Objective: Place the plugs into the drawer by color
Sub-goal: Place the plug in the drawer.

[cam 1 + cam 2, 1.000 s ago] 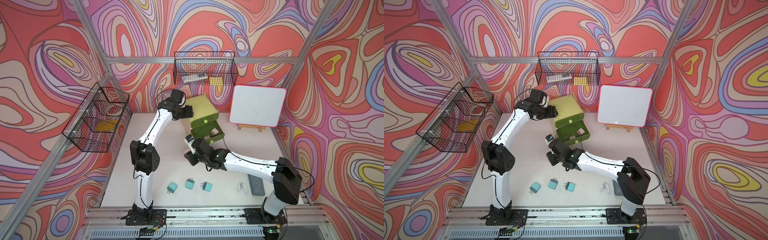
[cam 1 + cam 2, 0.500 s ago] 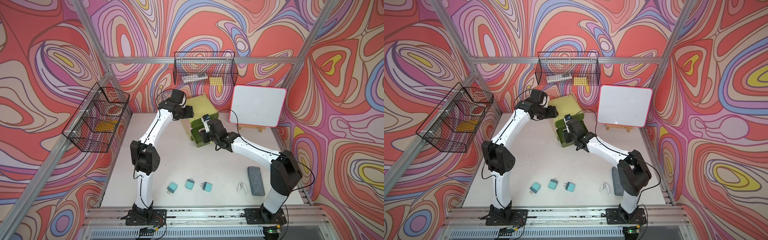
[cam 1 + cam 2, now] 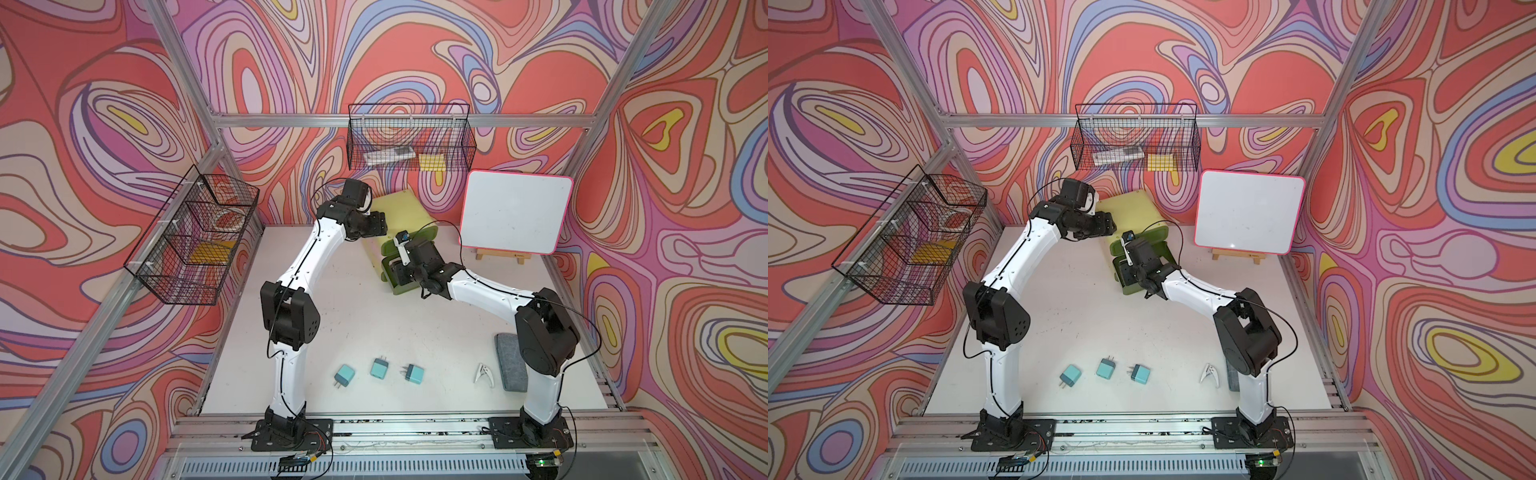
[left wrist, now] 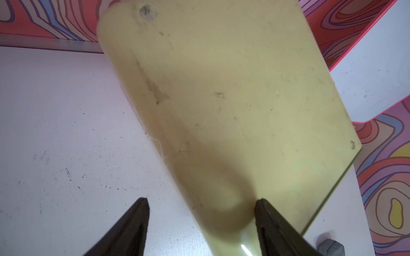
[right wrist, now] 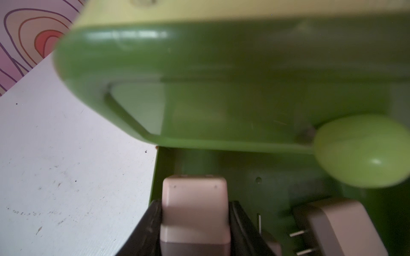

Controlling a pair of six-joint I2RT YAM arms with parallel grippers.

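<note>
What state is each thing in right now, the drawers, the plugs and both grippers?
Right gripper, shut on a pink plug over the open drawer.
Left gripper, open at the chest corner.
Second pink plug, lying in that drawer.
Three teal plugs, loose on the table.
Whiteboard, upright on its easel.

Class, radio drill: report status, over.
Right hand shut on pink plug above open drawer. Left hand astride chest corner, grip unclear. Three teal plugs on table. Path clear.
</note>
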